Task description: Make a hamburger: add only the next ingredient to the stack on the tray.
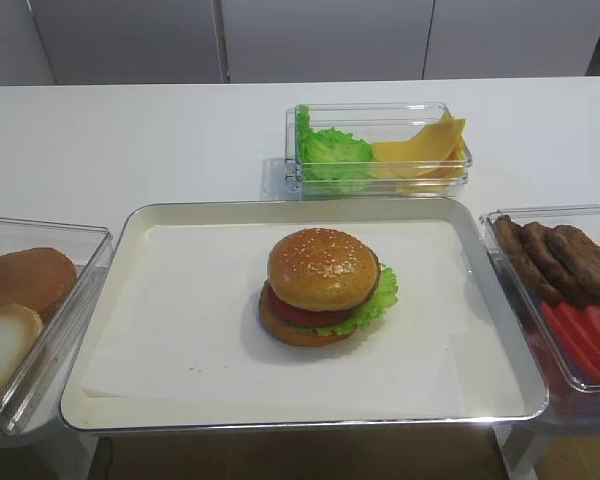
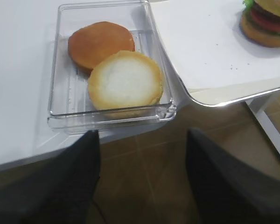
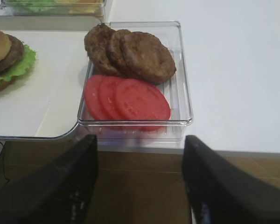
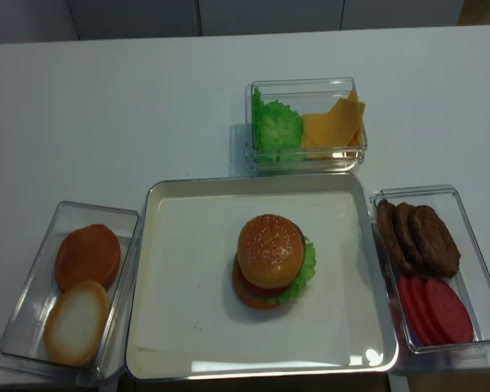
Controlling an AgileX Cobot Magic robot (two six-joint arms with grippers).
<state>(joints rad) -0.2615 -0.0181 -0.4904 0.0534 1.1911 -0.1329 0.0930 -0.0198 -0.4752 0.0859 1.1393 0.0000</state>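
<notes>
Already the domed golden-brown sesame-seeded bun top (image 1: 323,267) sits on the layered burger stack (image 1: 325,320), near the middle of the silver paper-lined metal tray (image 1: 100,330); judged from this, the step looks done and nothing is left to add. At the tray's left edge, a clear plastic tub (image 2: 65,88) holds 2 buns. The left gripper (image 2: 142,179) hangs with fingers apart and empty below it; the right gripper (image 3: 140,184) reads as open, holding nothing. White worktop (image 4: 106,106); pale cabinets behind.
</notes>
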